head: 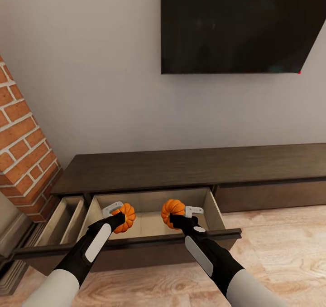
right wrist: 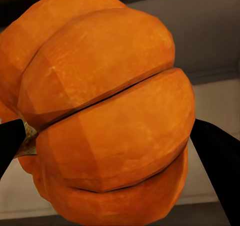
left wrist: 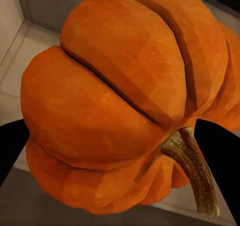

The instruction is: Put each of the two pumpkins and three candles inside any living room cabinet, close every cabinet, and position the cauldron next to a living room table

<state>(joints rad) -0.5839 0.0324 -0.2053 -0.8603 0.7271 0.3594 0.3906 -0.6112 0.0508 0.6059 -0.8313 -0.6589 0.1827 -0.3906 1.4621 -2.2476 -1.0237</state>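
Both arms are out over the open drawer [head: 151, 241] of the long dark-brown cabinet [head: 190, 166], and each one has a pumpkin! The left gripper [head: 118, 217] is clamped around the left pumpkin [head: 125, 217], holding it over the drawer's pale inside, toward the drawer's left half. In the left wrist view that pumpkin [left wrist: 120, 100] bulges between the two dark fingertips [left wrist: 220, 161], its ribs deep and its curved brown stem [left wrist: 192, 168] lying right against one of them. Over to the other side: the right gripper [head: 177, 219] is closed on the right pumpkin [head: 172, 212], which hangs over the drawer's right half, well apart from its twin. Up close in the right wrist view, the orange body [right wrist: 107, 110] sits wedged between black fingertips [right wrist: 217, 161], pale drawer floor behind it. Just left of this drawer, a second, narrower drawer [head: 59, 223] stands pulled out too. Above the cabinet, a dark television [head: 240, 26] hangs on the wall, and a brick column [head: 22, 143] rises at the cabinet's left end.
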